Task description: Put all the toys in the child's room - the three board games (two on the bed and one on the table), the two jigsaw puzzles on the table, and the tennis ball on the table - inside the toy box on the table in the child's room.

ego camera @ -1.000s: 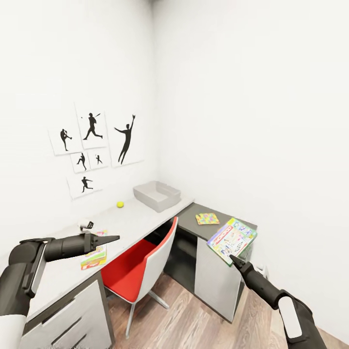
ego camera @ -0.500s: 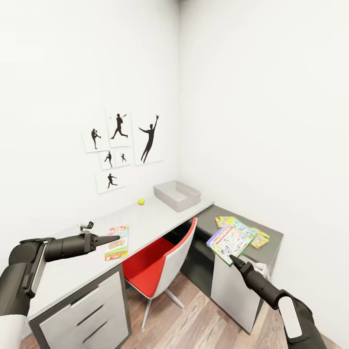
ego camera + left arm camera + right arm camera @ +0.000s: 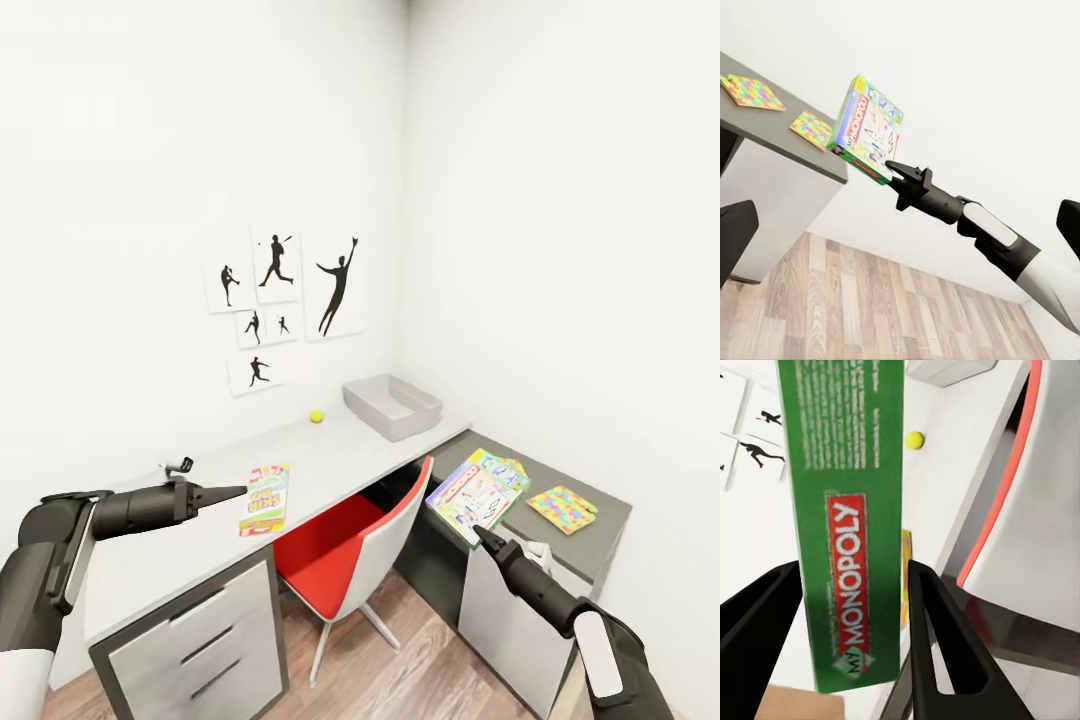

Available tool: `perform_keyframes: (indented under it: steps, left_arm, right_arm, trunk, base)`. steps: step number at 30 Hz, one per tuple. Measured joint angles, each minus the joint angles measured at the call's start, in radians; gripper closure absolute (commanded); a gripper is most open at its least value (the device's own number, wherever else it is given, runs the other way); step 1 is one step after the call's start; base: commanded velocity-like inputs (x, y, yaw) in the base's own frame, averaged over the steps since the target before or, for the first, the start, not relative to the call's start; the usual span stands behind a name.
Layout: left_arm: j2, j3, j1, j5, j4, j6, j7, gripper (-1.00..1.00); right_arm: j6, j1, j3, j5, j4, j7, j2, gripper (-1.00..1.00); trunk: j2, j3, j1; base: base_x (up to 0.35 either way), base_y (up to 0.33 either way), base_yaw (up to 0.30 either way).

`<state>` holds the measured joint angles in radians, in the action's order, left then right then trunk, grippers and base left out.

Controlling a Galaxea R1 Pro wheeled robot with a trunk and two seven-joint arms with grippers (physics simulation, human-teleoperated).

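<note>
Glossy black tapered arms, white forearm panels.

The table bears a toy box, tennis ball and board game.

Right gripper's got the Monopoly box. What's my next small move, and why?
Probably roll closer to the table: the right gripper holds the board game well short of the toy box, which sits at the far end beyond the red chair.
</note>
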<state>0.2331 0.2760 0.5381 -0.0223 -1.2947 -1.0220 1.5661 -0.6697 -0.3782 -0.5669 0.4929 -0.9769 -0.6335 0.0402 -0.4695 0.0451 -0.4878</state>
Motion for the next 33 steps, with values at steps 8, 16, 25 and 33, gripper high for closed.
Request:
perform_keyframes:
  steps: [8,16,25,33]
  left_arm:
    - [0.000,0.000,0.000,0.000,0.000,0.000,0.000,-1.00]
    - [0.000,0.000,0.000,0.000,0.000,0.000,0.000,-1.00]
    - [0.000,0.000,0.000,0.000,0.000,0.000,0.000,-1.00]
    - [0.000,0.000,0.000,0.000,0.000,0.001,0.000,-1.00]
  right_arm:
    - [0.000,0.000,0.000,-0.001,0.000,0.000,0.000,1.00]
    - [0.002,0.000,0.000,-0.003,0.000,0.000,-0.001,1.00]
    - [0.001,0.000,0.000,-0.001,0.000,0.001,-0.001,1.00]
    - [-0.011,-0.001,0.094,0.007,-0.054,0.017,-0.001,1.00]
  trunk:
    - [0.000,0.000,0.000]
    - [0.000,0.000,0.000]
    - [0.000,0.000,0.000]
    - [0.000,0.000,0.000]
  base:
    - [0.140,-0.127,0.002]
    - [0.149,-0.138,0.000]
    - [0.035,-0.028,0.000]
    - [0.001,-0.001,0.000]
